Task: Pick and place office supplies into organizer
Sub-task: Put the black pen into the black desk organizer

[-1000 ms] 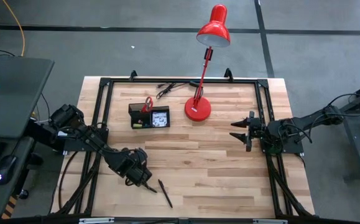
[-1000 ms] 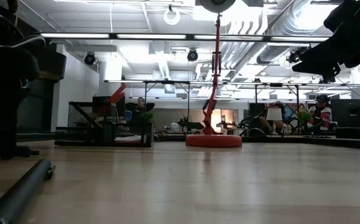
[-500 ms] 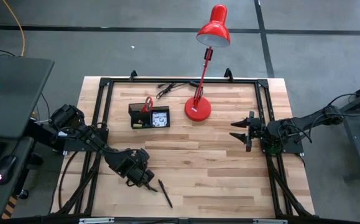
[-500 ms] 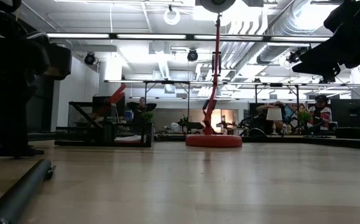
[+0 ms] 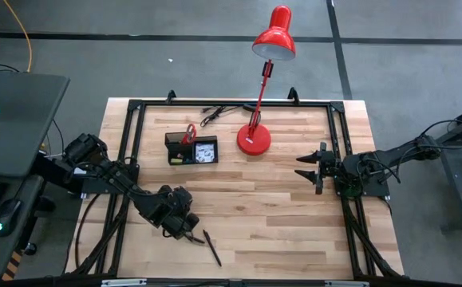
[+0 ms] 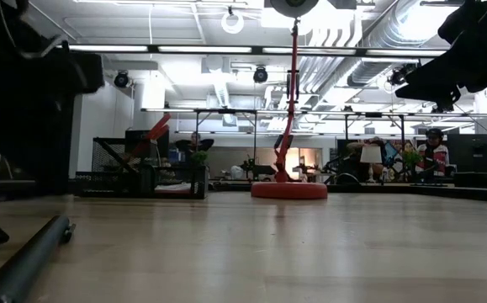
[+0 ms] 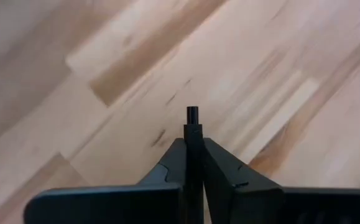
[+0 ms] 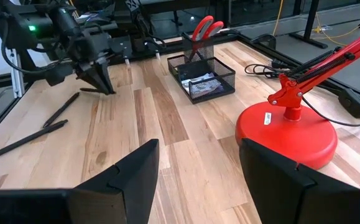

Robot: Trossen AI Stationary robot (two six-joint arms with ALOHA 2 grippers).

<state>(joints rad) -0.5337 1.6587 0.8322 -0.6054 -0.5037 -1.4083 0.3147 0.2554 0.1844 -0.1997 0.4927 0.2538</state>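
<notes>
The left claw (image 5: 189, 232) has just snapped closed on a thin black pen (image 7: 193, 116), where a second ago it stood half open above the wood; the left wrist view shows the two fingers pressed together with the pen's tip poking out between them. It sits low at the table's (image 5: 278, 215) front left, well short of the organizer (image 5: 191, 149), which stands toward the far edge, just left of the red lamp's base (image 5: 254, 139). A second pen (image 5: 212, 248) lies loose just beside the claw, on the side away from the organizer. The red-handled scissors (image 5: 188, 132) already stand in the organizer's cup section, and a pale patterned packet (image 5: 206, 151) lies in its tray. The right claw (image 5: 306, 170) waits half open and empty, right of the lamp base. With the grasp made, the pen looks ready to be lifted and carried to the cup, though whether the grip is firm only a lift would show
</notes>
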